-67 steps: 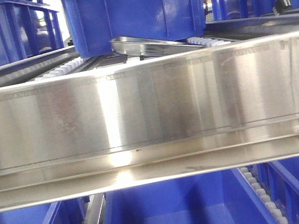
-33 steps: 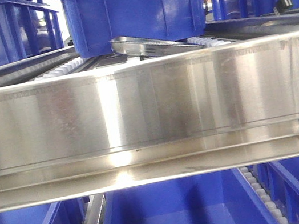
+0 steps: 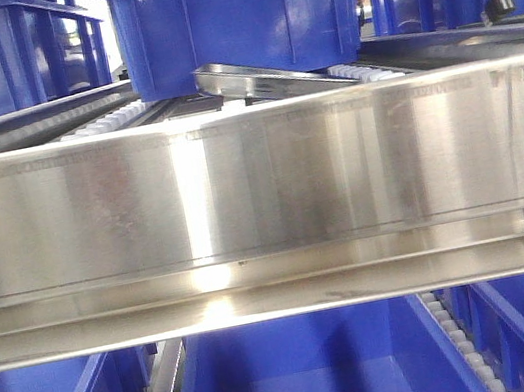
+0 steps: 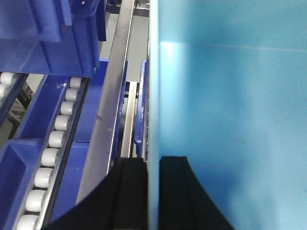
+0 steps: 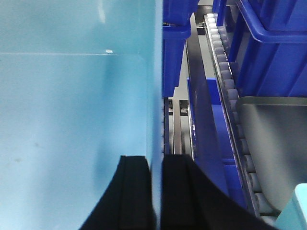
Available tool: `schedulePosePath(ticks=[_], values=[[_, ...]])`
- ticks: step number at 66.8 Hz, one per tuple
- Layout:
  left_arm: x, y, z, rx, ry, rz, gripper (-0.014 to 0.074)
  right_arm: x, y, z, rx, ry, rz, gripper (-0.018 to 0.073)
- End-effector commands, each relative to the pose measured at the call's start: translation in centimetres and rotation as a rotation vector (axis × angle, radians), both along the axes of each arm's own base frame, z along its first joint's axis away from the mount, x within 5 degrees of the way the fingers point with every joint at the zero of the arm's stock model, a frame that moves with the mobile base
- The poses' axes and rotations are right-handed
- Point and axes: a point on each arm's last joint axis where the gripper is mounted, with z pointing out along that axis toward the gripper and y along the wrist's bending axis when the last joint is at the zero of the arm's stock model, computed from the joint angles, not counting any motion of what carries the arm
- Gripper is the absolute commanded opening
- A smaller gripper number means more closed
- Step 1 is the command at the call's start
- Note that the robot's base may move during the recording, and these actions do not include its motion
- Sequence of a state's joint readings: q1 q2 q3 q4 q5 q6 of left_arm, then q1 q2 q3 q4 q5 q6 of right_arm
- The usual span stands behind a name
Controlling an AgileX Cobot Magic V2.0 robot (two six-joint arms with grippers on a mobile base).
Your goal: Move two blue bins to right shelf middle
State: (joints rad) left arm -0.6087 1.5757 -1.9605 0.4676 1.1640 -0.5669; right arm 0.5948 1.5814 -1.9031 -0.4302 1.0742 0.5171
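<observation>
A pale sky-blue bin point(image 4: 230, 120) fills the right of the left wrist view. My left gripper point(image 4: 152, 160) is shut on its left wall, one black finger point(image 4: 132, 191) outside and the other inside. The right wrist view shows the bin's inside point(image 5: 72, 110) on the left. There my right gripper point(image 5: 156, 158) is shut on the right wall in the same way. A broad shiny steel front rail point(image 3: 260, 186) of a shelf tier spans the front view. The pale bin and both grippers are out of that view.
Dark blue bins point(image 3: 236, 18) stand on roller tracks above the rail, and more point(image 3: 303, 371) sit below it. Roller tracks point(image 4: 50, 143) and dark blue bins flank the held bin. A grey tray point(image 5: 278, 143) and a pale blue corner point(image 5: 298, 206) lie at the right.
</observation>
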Motion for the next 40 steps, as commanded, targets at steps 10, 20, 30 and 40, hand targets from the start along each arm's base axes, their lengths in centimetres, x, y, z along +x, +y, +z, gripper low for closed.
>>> schedulePosePath(ticks=[10,20,30,40], values=[[-0.16,-0.29,0.84,-0.022,-0.049,-0.041,-0.0111,-0.41,0.13,1.24,0.038,-0.073,0.028,-0.0167],[-0.08,-0.33,0.98,-0.023,-0.067,-0.045,-0.0111,-0.41,0.14,1.25,0.039,-0.074,0.029,-0.0167],[-0.08,-0.33,0.98,-0.023,-0.067,-0.045,-0.0111,-0.41,0.14,1.25,0.039,-0.074,0.029,-0.0167],[-0.08,-0.33,0.98,-0.023,-0.067,-0.045,-0.0111,-0.41,0.14,1.25,0.039,-0.074,0.029,-0.0167]])
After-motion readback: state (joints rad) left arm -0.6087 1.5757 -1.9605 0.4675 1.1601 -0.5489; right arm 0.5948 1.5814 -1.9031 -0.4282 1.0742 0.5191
